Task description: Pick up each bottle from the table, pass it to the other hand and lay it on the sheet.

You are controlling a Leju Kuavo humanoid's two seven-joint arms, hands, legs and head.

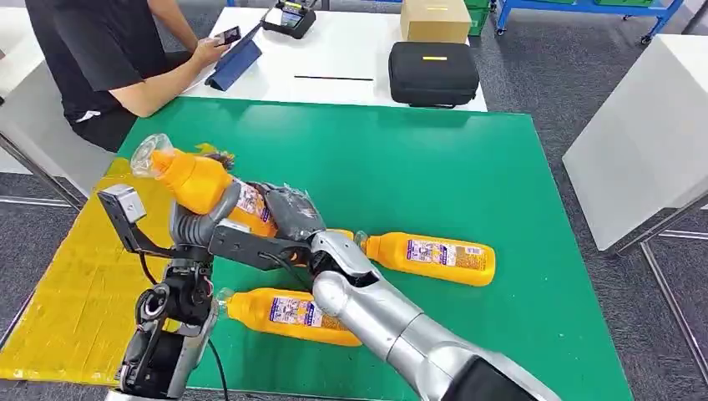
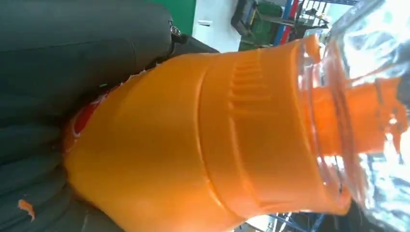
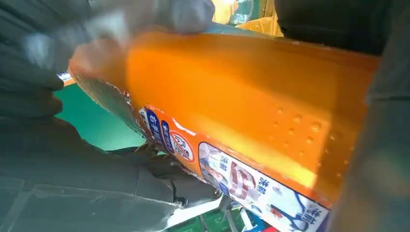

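Both gripping, left hand (image 1: 194,224), right hand (image 1: 288,213), tilted bottle (image 1: 200,182) aloft

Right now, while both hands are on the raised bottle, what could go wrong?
1. Both the left hand and the right hand grip the raised bottle; a badly timed release could drop it onto the green mat.
2. Two bottles lie under the right arm; lowering the arm may knock them.
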